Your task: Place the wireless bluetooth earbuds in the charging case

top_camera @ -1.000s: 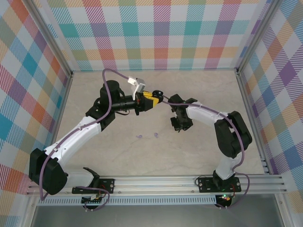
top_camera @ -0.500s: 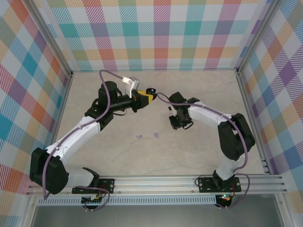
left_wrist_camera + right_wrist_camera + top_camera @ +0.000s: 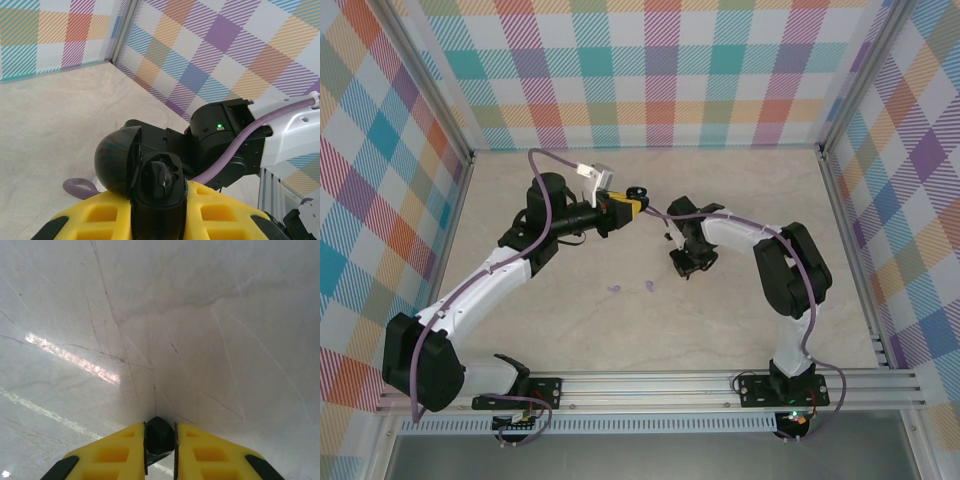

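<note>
**Bud pinched in one claw, open case waiting in the other**

From above, the left claw [image 3: 628,203] is clamped on a small black case [image 3: 638,192], held over the far half of the table [image 3: 740,330], about midway between its side edges. The right claw [image 3: 684,268] hangs a little to the right of it and closer to the near edge, pointing down. Two lilac buds [image 3: 615,289] lie loose side by side near the table's middle, on the near-edge side of both claws.

At the left wrist, yellow pads grip the base of the case [image 3: 160,185]. Its lid [image 3: 117,160] is swung open to one side. A dark shape sits in the well, perhaps a bud already seated, but it is too dark to be sure.

At the right wrist, the right claw [image 3: 159,432] is nearly closed, pinching a black bud [image 3: 159,436] between its tips over bare marble. Whether the bud touches the table cannot be told.

The step in hand looks like carrying this black bud to the case. The next move calls for raising the right claw, bringing it across to the open well and lining the stem up with the free socket. The left claw should hold steady, and the bud should be let go only once it is seated.
</note>
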Controlling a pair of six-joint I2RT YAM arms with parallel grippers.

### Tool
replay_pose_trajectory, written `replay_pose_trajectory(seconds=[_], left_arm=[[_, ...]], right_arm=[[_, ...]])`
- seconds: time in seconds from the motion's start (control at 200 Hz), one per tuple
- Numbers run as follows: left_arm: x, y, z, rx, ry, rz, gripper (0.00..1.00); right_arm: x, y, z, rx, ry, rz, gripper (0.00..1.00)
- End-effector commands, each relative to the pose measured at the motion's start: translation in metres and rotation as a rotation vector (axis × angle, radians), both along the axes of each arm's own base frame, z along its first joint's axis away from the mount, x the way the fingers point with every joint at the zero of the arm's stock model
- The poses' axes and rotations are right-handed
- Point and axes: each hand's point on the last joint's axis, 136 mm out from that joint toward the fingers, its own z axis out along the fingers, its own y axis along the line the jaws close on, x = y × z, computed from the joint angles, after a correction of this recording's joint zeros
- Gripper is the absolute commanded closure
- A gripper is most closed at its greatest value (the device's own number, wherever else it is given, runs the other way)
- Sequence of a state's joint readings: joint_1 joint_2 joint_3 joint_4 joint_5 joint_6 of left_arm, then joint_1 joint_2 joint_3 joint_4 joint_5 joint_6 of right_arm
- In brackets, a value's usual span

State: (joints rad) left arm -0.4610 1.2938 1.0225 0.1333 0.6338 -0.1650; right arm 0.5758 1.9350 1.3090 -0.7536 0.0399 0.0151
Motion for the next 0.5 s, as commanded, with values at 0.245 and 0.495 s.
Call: replay_pose_trajectory(seconds=[0.245, 0.495], left_arm=[[-0.004, 0.004, 0.016, -0.026, -0.047, 0.002, 0.92], [-0.004, 0.004, 0.016, -0.023, -0.047, 0.003, 0.91]], right_arm=[[-0.003, 0.002, 0.006, -0.009, 0.062, -0.095, 0.59], [-0.003, -0.002, 0.013, -0.029, 0.086, -0.285, 0.52]])
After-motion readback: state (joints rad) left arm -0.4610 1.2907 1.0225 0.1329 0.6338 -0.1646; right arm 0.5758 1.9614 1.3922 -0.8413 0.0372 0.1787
